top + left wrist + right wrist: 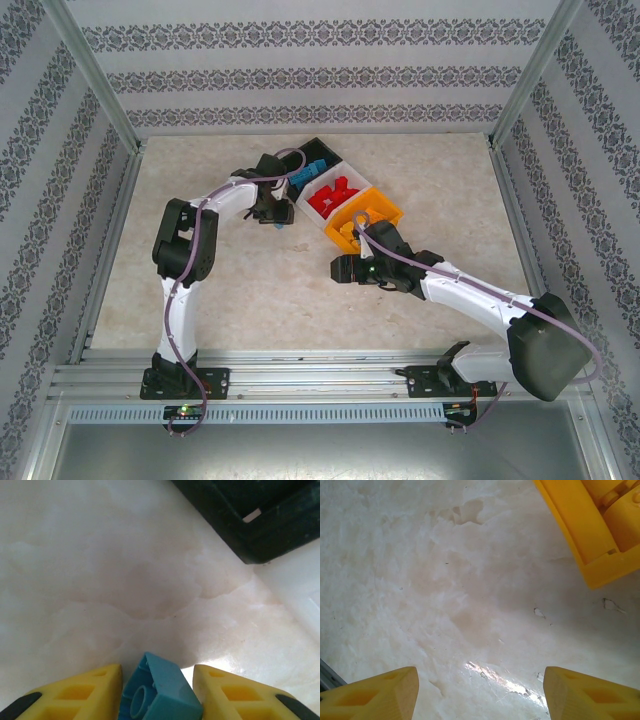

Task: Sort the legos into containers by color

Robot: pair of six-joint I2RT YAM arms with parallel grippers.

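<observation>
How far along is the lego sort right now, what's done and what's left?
Mostly done: blue bricks lie in the black bin, red bricks in the white bin, yellow bricks in the orange-yellow bin. In hand: the left gripper has its jaws on one more blue brick; the right gripper hangs open, empty. Left: drop that brick into the black bin; it looks like the last loose one.

Bright, even light — glare on the tabletop (492,675); the near blue lego (160,690) blurs softly.
</observation>
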